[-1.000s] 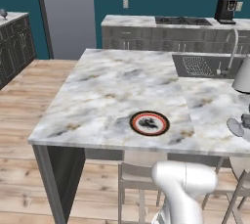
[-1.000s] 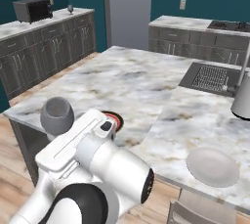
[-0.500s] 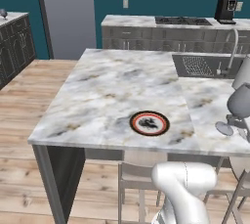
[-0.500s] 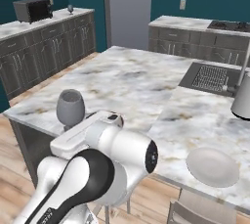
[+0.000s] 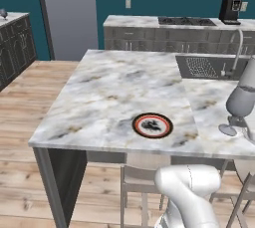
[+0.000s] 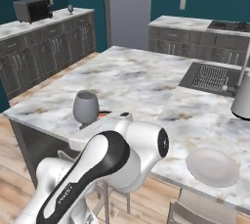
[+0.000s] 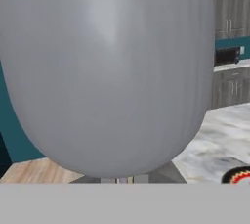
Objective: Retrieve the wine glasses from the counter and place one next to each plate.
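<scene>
Wine glass [image 6: 86, 107] upright (bowl grey), pincer clamped on its stem, not yet above island [image 5: 109, 87], near red-rimmed plate [image 5: 152, 125]

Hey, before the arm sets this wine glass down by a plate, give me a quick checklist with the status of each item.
1. Wine glass held in the claw: ok; bowl upright.
2. Glass over the island: not yet.
3. Red-rimmed plate free of objects: ok.
4. Off-white plate free of objects: ok.
5. Bare marble beside the red-rimmed plate: ok.
6. Height of the glass's foot above the marble: cannot tell.
</scene>
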